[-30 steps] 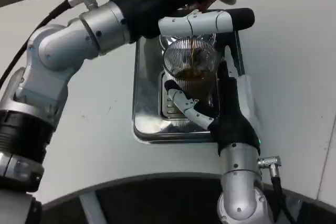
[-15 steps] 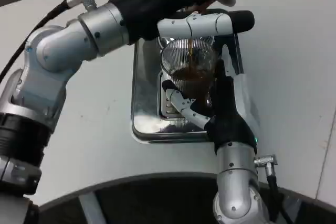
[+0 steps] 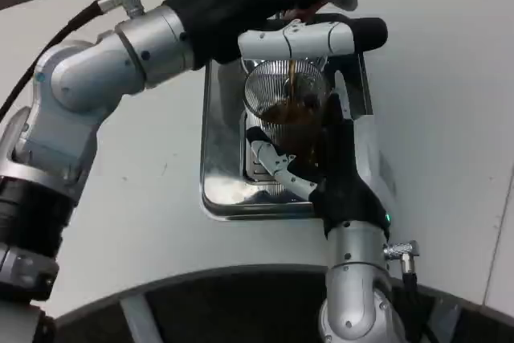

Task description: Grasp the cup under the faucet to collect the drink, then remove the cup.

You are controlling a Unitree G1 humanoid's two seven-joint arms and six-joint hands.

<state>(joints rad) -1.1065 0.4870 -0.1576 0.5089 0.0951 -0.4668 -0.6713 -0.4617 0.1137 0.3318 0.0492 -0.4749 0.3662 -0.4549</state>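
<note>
A clear ribbed cup [image 3: 285, 110] is held above the steel drip tray [image 3: 221, 166] with brown drink in its lower half. A thin brown stream [image 3: 292, 82] falls into it from above. My right hand [image 3: 329, 162] wraps the cup from the near and right sides, fingers curled round its base. My left hand [image 3: 297, 6] reaches across the top of the picture over the cup, one white finger [image 3: 309, 36] stretched across above the rim. The faucet itself is hidden under that hand.
The white round table [image 3: 144, 198] lies to either side of the tray. My left forearm [image 3: 112, 62] crosses the upper left. The table's near edge [image 3: 201, 279] curves just before my right wrist.
The drink in the cup has risen a little while the stream keeps pouring. The picture has shifted slightly left; both hands keep their hold and place.
</note>
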